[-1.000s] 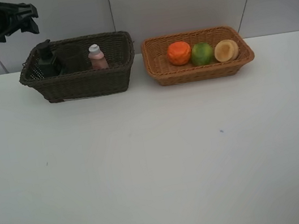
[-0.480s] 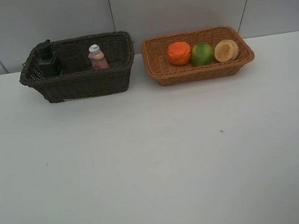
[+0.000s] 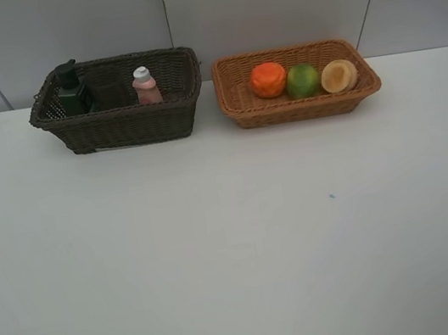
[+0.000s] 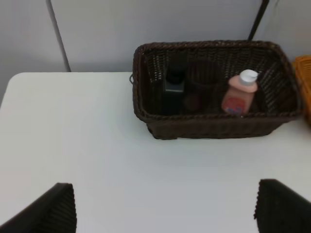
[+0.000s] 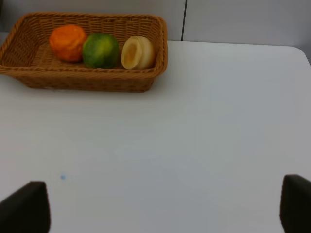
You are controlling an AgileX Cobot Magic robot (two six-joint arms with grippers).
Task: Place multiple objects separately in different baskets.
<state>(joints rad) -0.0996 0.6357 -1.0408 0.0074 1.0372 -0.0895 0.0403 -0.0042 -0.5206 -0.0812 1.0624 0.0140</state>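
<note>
Sorting appeared complete. Dark basket (image 3: pixel 117 117) held pump bottle (image 3: pixel 70 90), pink bottle (image 3: pixel 145 87) and a dim cup (image 4: pixel 199 90). Tan basket (image 3: pixel 299 99) held orange (image 3: pixel 268 79), green fruit (image 3: pixel 303 79) and peach (image 3: pixel 339 76). Left gripper (image 4: pixel 160 208) and right gripper (image 5: pixel 165 206) stood open, empty. No legible labels; pink bottle's print blurred.

Neither arm shows in the exterior high view. Left gripper (image 4: pixel 165 208): only 2 dark fingertips visible at the lower corners of its wrist view, one fingertip (image 4: pixel 53 211) each side, set wide apart, nothing between them. Right gripper (image 5: pixel 165 208): same pose, dark fingertips (image 5: pixel 26 206) at both lower corners of its wrist cam, spread wide, gap empty. Both hang above the surface, w/o touching anything. Arms & wrists themselves not visible.
</note>
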